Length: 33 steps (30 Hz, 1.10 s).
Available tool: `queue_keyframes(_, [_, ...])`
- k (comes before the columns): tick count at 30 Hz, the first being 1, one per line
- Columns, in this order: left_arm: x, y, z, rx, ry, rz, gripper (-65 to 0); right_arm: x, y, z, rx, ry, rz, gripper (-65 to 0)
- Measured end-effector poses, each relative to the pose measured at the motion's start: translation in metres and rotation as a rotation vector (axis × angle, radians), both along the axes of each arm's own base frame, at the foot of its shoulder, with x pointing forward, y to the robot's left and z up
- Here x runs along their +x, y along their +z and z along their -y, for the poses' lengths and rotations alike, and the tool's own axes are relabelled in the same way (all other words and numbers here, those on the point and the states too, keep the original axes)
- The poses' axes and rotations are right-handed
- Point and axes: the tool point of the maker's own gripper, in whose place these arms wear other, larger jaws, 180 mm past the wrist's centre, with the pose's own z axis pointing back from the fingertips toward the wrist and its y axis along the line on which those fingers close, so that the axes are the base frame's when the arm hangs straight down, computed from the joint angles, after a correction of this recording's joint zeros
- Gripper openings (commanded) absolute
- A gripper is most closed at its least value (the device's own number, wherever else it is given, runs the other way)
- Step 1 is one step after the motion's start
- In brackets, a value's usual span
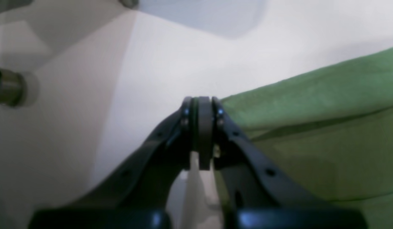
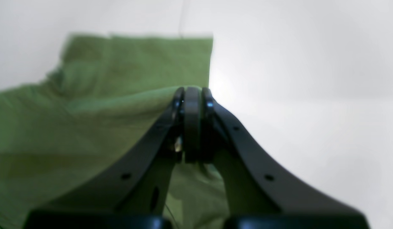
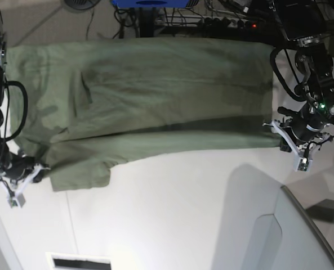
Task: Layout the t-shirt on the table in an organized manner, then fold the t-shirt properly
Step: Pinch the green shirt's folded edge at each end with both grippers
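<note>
Two claws, left claw [image 1: 203, 109] and right claw [image 2: 192, 100], pinch one t-shirt [image 3: 155, 107].

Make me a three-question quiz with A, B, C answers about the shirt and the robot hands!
1. Where does the t-shirt lie?
A. spread across the table between the two arms
B. rolled into a ball in the middle
C. hanging off a chair

2. What colour is the t-shirt?
A. red
B. olive green
C. blue

3. How are the left gripper and the right gripper?
A. both wide open
B. one open, one shut
C. both shut

Answers:
1. A, the base view shows it stretched out from one arm to the other on the white table.
2. B, the cloth looks green in all three views.
3. C, each wrist view shows the jaws pressed together with the shirt's edge right at the tips; whether cloth is pinched is too blurred to tell.
</note>
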Motion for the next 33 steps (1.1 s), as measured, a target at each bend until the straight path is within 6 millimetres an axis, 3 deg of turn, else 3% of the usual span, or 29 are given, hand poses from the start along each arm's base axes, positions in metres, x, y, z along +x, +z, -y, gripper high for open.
queue_keyframes(4, [-0.003, -0.001, 0.001, -0.001, -0.002, -0.005, -65.0, -0.006, -0.006, -0.001, 0.006, -0.001, -0.015, -65.0])
queue_keyframes(11, [-0.012, -0.009, 0.0, 0.002, -0.001, -0.03, -65.0, -0.035, -0.032, -0.001, -0.002, 0.002, -0.094, -65.0])
queue_keyframes(14, [-0.015, -0.011, 0.0, 0.003, -0.002, -0.037, -65.0, -0.029, -0.026, -0.001, 0.001, 0.002, -0.074, -65.0])
queue_keyframes(18, [-0.014, -0.001, 0.003, 0.018, -0.013, -0.012, -65.0, -0.003, -0.003, -0.001, 0.0, 0.003, -0.016, -65.0])
queue_keyframes(23, [-0.015, 0.011, 0.005, 0.037, -0.028, 0.018, -65.0, 0.02, 0.024, -0.018, 0.031, 0.098, 0.055, -65.0])
queue_keyframes(29, [-0.026, 0.002, 0.003, 0.043, -0.018, -0.038, -65.0, 0.003, -0.009, -0.029, 0.029, 0.142, -0.057, -65.0])
queue_keyframes(33, [-0.033, -0.001, 0.004, 0.048, -0.023, -0.05, -65.0, -0.009, -0.023, -0.024, 0.032, 0.129, -0.078, -65.0])
